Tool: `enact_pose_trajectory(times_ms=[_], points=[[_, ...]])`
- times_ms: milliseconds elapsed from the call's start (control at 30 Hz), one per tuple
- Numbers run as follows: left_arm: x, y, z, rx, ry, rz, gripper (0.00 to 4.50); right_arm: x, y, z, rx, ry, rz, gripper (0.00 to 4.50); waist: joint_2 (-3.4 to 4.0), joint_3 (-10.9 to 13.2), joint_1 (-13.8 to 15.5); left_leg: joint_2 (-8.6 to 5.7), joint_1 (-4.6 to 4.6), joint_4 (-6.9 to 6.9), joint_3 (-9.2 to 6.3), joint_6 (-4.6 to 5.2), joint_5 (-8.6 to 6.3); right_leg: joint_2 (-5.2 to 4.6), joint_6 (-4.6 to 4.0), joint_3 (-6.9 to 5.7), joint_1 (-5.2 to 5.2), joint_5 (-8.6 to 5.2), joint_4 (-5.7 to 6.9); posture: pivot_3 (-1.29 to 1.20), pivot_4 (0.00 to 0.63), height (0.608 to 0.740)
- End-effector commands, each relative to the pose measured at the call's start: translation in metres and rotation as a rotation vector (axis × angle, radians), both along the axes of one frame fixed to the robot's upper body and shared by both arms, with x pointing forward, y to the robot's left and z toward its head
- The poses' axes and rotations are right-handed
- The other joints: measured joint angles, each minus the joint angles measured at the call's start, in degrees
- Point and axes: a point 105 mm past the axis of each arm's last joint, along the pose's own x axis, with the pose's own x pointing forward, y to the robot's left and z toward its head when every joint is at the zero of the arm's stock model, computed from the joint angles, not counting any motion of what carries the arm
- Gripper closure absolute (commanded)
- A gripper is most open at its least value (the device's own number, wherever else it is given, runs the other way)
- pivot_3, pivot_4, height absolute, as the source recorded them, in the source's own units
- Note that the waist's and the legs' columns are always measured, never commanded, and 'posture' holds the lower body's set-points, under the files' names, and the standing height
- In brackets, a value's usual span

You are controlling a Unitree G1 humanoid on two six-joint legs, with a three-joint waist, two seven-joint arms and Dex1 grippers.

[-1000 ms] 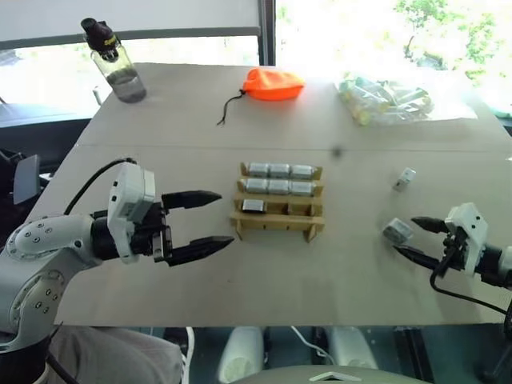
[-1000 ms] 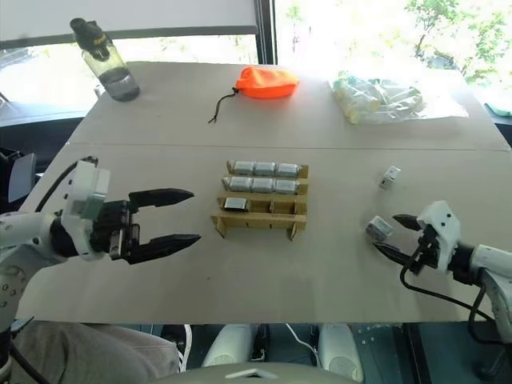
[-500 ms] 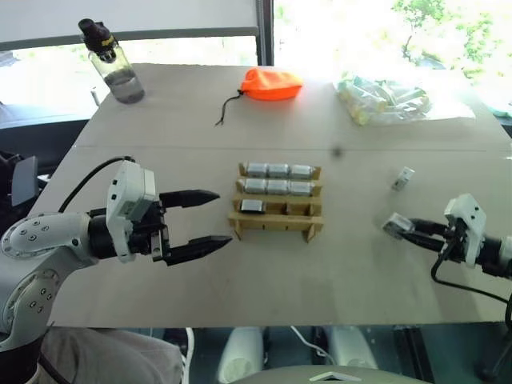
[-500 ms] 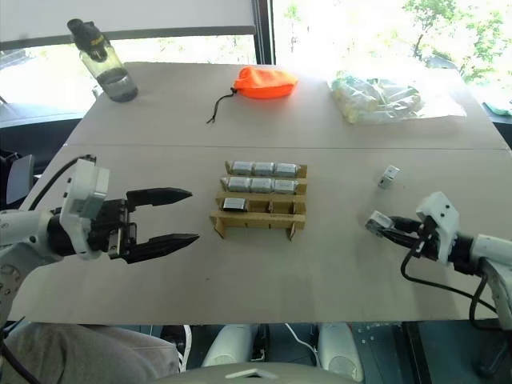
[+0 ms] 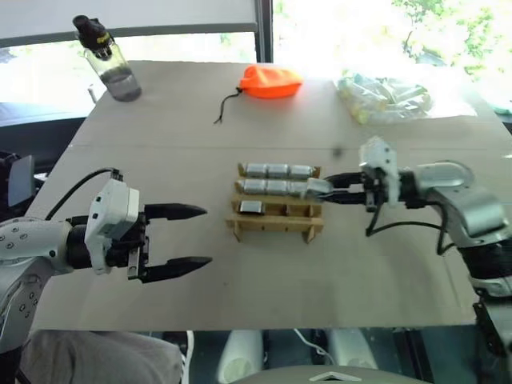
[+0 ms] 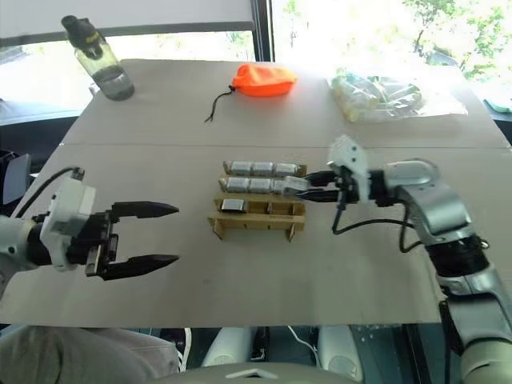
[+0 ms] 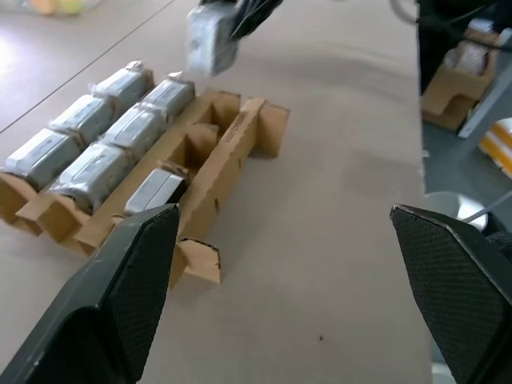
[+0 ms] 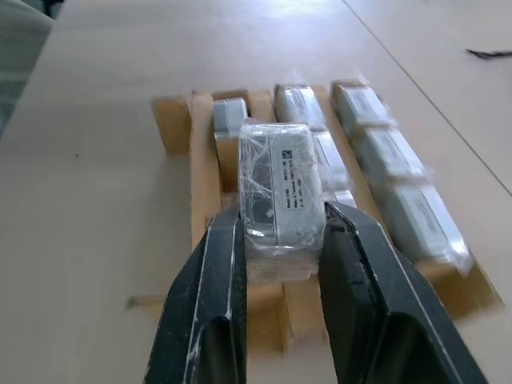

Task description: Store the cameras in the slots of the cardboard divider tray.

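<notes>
The right gripper (image 5: 330, 189) has swung in from the table's right side, and now hangs at the right end of the cardboard divider tray (image 5: 275, 225); on the left, the left gripper (image 5: 196, 237) has slid back a bit, its two fingers spread wide with nothing in them; the tray sits in the middle, seven cameras (image 5: 278, 170) in its slots; the right gripper squeezes one wrapped camera (image 8: 281, 195) above the tray.

A bright office or lab workspace: a plain beige counter (image 5: 160, 152) stands against large windows (image 5: 128, 24) with trees outside, carrying a water bottle (image 5: 108, 60), an orange drawstring pouch (image 5: 272, 82) and a clear bag (image 5: 384, 96) of parts.
</notes>
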Motion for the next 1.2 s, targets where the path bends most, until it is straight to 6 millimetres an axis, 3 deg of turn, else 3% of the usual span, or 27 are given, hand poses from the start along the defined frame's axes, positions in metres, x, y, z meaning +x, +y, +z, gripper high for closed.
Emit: enact_pose_trajectory(times_ms=[33, 133, 467, 600, 800, 1000, 1200], points=[[-0.003, 0.011, 0.007, -0.024, -0.050, -0.022, 0.10, 0.003, 0.019, 0.006, -0.021, -0.049, 0.059, 3.78, 0.00, 0.0, 0.2, 0.00, -0.03, 0.00, 0.00, 0.00, 0.00, -0.02, 0.00, -0.02, -0.03, 0.00, 0.00, 0.00, 0.150, 0.740], [-0.003, 0.018, 0.004, 0.000, -0.069, -0.028, 0.10, 0.000, 0.034, 0.001, -0.047, -0.051, 0.112, 3.78, 0.00, 0.0, 0.1, -0.02, -0.06, -0.01, -0.02, 0.00, 0.00, -0.03, 0.00, -0.07, -0.04, 0.00, -0.02, 0.00, 0.150, 0.740], [0.001, 0.023, 0.000, -0.010, -0.098, -0.026, 0.10, 0.013, 0.043, -0.019, -0.136, -0.055, 0.048, 3.78, -0.01, 0.0, -0.4, 0.03, 0.06, -0.01, 0.00, -0.01, 0.01, 0.00, -0.01, -0.03, -0.03, 0.00, 0.12, 0.00, 0.150, 0.740], [0.001, 0.025, 0.000, -0.009, -0.098, -0.032, 0.10, 0.010, 0.055, -0.009, -0.084, -0.051, 0.054, 3.78, -0.04, 0.0, -1.0, 0.04, 0.08, -0.01, 0.01, -0.01, 0.01, 0.00, -0.02, -0.03, -0.02, 0.01, 0.14, 0.00, 0.150, 0.740], [0.001, 0.025, 0.000, -0.011, -0.101, -0.035, 0.10, 0.008, 0.054, -0.013, -0.094, -0.047, 0.063, 3.78, -0.04, 0.0, -1.4, 0.04, 0.07, -0.02, 0.02, -0.02, 0.01, -0.01, -0.03, -0.01, -0.03, 0.01, 0.12, 0.00, 0.150, 0.740], [0.001, 0.025, 0.000, -0.016, -0.101, -0.034, 0.10, 0.004, 0.059, -0.001, -0.040, -0.052, 0.074, 3.78, -0.03, 0.0, -1.4, 0.05, 0.07, -0.02, 0.01, -0.01, 0.01, -0.02, -0.02, -0.01, -0.03, 0.01, 0.12, 0.00, 0.150, 0.740], [0.002, 0.023, 0.002, -0.020, -0.103, -0.039, 0.10, 0.001, 0.059, -0.009, -0.058, -0.033, 0.083, 3.78, -0.02, 0.0, -1.4, 0.05, 0.02, -0.05, 0.01, -0.02, 0.00, -0.03, -0.02, -0.03, -0.05, 0.01, 0.06, 0.00, 0.150, 0.740]])
